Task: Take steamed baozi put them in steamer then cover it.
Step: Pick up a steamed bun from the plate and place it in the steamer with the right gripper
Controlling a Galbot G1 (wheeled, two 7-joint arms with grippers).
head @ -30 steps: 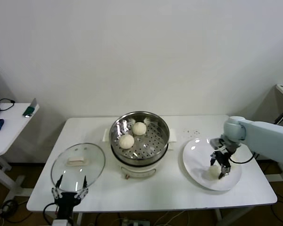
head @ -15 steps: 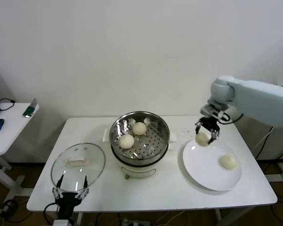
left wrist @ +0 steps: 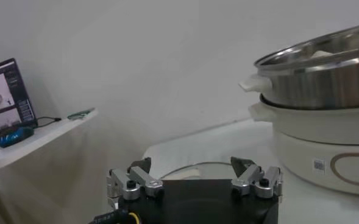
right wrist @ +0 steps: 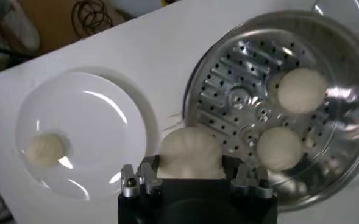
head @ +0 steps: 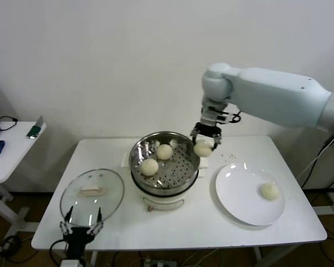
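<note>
The right gripper clamps a bun above the steamer rim; two buns lie inside, beyond it. Best to carry on over bare tray before releasing. The left gripper waits open beside the cover.

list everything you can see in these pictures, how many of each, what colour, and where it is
steamed baozi: four, cream-white; two on the perforated tray in the steamer, one on the plate, one held above the steamer's right rim
steamer: one, shiny steel pot on a white base, middle of the table
cover: one, clear glass with a cream handle, lying on the table left of the steamer
plate: one, white, right of the steamer
table: one, white
side table: one, white, far left, with small items on it
right tool: shut on a bao, at the steamer's right rim
left tool: open, parked at the table's front edge by the cover
</note>
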